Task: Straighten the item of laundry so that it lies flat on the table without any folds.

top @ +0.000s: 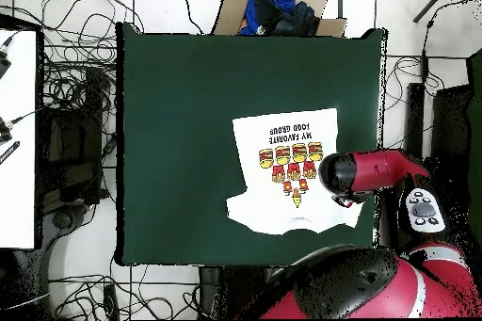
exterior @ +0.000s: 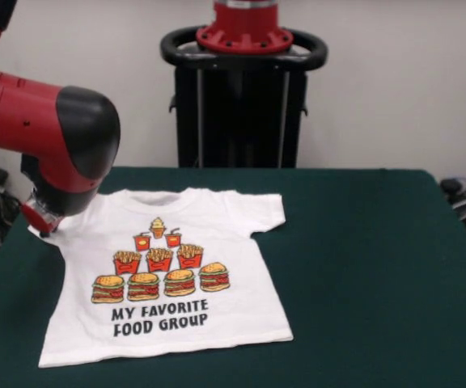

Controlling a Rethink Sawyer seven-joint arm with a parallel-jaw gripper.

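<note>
White cotton T-shirt (exterior: 168,275), short-sleeved, printed with burgers, fries, drinks and the black words "MY FAVORITE FOOD GROUP". It lies print-up and spread nearly flat on the dark green table (exterior: 362,267), collar toward the pedestal (exterior: 241,97), hem toward the near edge. In the overhead view the shirt (top: 287,171) sits near the table's (top: 179,129) right side, close to the robot.

Red and black arm (exterior: 47,121): comes in from the left of the front view, its bulky black-capped joint hanging over the shirt's left shoulder. Gripper (exterior: 39,217): low, at the shirt's left sleeve, seemingly touching or just above the cloth. Only a red and grey tip shows beneath the joint, so I cannot tell how far it is open or whether it has hold of the fabric.

Left sleeve: mostly hidden behind the arm; whether it is folded cannot be made out. Right sleeve: in plain sight, lying flat.

Cardboard box (top: 278,5) with blue and dark items: beyond the table's far edge, overhead view.
</note>
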